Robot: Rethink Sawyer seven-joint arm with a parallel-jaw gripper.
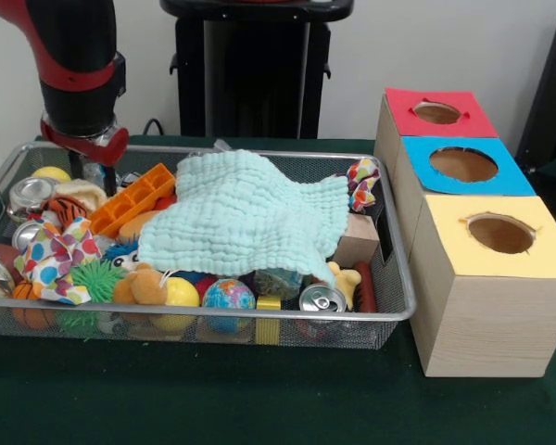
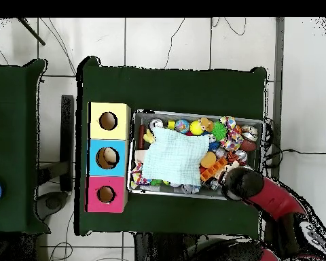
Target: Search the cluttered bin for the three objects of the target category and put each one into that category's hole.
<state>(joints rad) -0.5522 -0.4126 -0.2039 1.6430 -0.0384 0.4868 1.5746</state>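
One cloth (image 1: 246, 215) beside gripper (image 1: 94, 172)

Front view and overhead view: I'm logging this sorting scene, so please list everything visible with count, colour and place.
Wire mesh bin: one, silver, on the green table.
Pale mint waffle cloth: one, spread over the bin's middle.
Orange plastic tray: one, beside the cloth, toward the arm.
Drink cans: at least three, silver, one at the front rim, the others at the arm's end.
Globe-print ball: one, blue, front rim.
Spotted fabric bows: two, multicoloured, one at the arm's end, one at the boxes' end.
Wooden boxes with holes: three, topped red, blue and yellow, beside the bin.
Green tablecloths: two.
Robot arm: one, red and black, over the bin's corner; hand state unclear.
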